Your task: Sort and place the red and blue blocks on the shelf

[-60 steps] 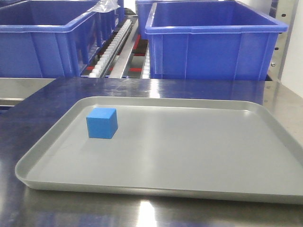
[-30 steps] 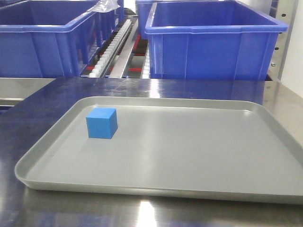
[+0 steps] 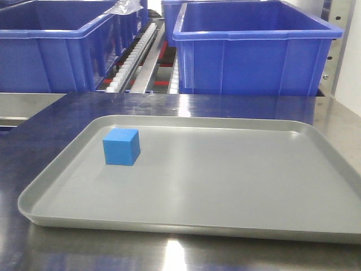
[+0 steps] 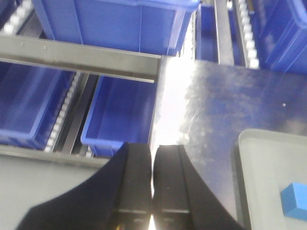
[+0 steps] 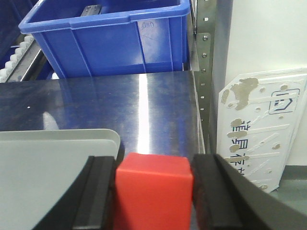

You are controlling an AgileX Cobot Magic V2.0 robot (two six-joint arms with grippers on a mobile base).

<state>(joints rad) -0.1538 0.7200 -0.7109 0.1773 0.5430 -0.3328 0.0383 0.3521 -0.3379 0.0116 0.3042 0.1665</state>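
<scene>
- Red block (image 5: 152, 191): lower part cut by bottom edge of right wrist view; both flanks covered by right gripper (image 5: 153, 165) pads.
- Blue block (image 4: 293, 201): right side cut by frame edge in left wrist view; outline soft.
- Grey tray (image 3: 197, 120): near right corner outside front view.
- Dark object (image 5: 91, 9) in blue bin (image 5: 120, 43): cropped at top, unidentifiable.
- White plate (image 5: 261, 129): print too worn to read.
</scene>
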